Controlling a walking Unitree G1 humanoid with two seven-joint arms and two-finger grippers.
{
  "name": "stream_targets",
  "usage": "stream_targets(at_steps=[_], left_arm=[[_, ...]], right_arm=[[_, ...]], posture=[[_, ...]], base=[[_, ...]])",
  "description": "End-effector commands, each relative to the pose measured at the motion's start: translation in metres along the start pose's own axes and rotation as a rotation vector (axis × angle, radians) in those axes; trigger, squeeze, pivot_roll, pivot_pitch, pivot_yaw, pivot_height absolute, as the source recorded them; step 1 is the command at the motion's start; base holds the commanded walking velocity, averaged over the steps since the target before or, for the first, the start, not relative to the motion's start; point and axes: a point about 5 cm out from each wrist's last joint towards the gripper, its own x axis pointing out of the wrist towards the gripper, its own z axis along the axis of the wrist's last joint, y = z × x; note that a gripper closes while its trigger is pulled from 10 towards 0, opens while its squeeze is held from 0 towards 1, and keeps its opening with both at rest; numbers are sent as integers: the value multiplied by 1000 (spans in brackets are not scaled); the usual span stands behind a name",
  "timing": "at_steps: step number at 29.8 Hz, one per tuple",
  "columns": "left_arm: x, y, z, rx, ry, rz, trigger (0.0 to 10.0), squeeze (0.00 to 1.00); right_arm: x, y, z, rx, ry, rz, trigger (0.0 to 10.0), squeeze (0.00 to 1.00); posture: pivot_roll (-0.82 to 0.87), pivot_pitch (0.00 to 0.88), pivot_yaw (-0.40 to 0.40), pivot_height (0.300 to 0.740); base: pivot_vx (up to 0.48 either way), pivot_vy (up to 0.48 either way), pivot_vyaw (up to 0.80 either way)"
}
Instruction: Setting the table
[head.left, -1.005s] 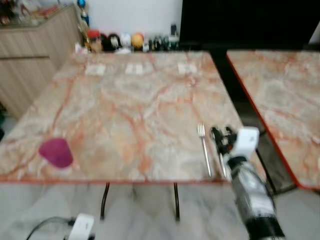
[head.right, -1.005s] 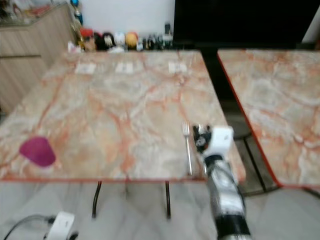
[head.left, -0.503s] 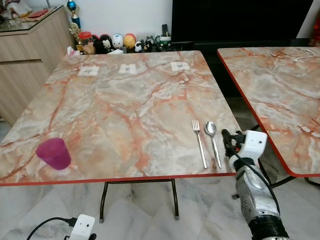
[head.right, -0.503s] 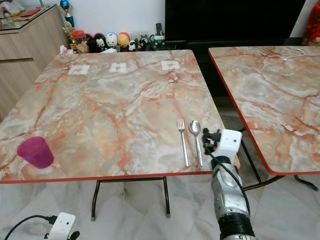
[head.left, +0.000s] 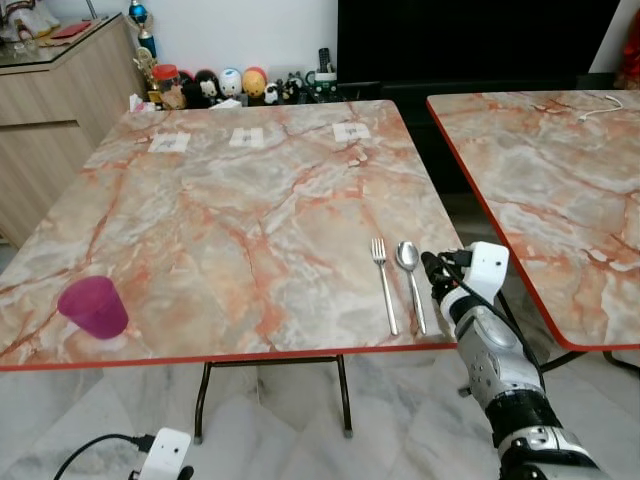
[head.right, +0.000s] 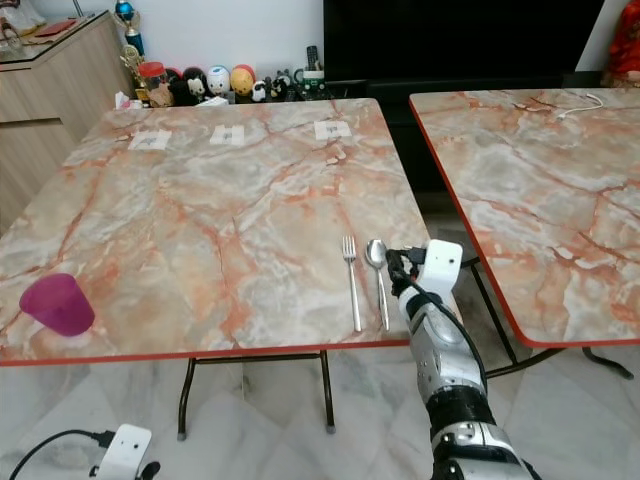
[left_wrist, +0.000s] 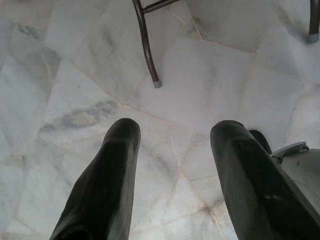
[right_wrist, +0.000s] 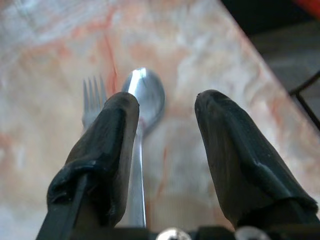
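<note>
The right gripper (head.left: 432, 270) is hovering low over the near right corner of the marble table (head.left: 250, 210), its two black fingers (right_wrist: 102, 145) spread apart with nothing between them, and it is sitting just beside the spoon (head.left: 409, 275). The spoon is lying parallel to the fork (head.left: 383, 282), both with their handles pointing toward the table's near edge and their heads pointing away, the fork on the left and the spoon on the right, close together but not touching. In the right wrist view the spoon's bowl is showing between the fingers and its handle is running under one of them. The step in hand is probably picking up the spoon; for that, the gripper should be getting its fingers on either side of the handle before closing, so a finger is not dragging the spoon handle out of line or pushing it off the near edge. The purple cup (head.left: 94, 306) is standing upright at the near left corner, well apart from the cutlery, and is likely the next thing to bring across. The left gripper (left_wrist: 172, 175) is hanging idle over the pale tiled floor (left_wrist: 210, 75), fingers parted and empty, near a table leg (left_wrist: 146, 42).
</note>
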Motion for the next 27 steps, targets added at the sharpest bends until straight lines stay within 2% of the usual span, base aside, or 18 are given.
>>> stream_targets(at_steps=[1,7,11,20,23,27], left_arm=[[0,1,-1,6,10,-3,10000,0],[0,1,-2,7,15,-4,10000,0],[0,2,-2,3,13,-2,10000,0],[0,0,-2,0,8,-2,10000,0],[0,-1,-1,-2,6,-2,10000,0],[0,-1,-1,-5,5,-2,10000,0]], right_arm=[[3,2,2,-16,24,8,10000,0],[6,2,-6,-26,97,7,10000,0],[9,5,0,15,65,33,10000,0],[15,12,6,-20,85,45,10000,0],[16,14,4,-63,111,52,10000,0],[16,13,2,-58,121,41,10000,0]], posture=[[68,0,18,740],[69,0,16,740],[74,0,13,740],[76,0,9,740],[76,0,6,740],[78,0,3,740]], base=[[0,0,0],[0,0,0],[0,0,0],[0,0,0],[0,0,0],[0,0,0]])
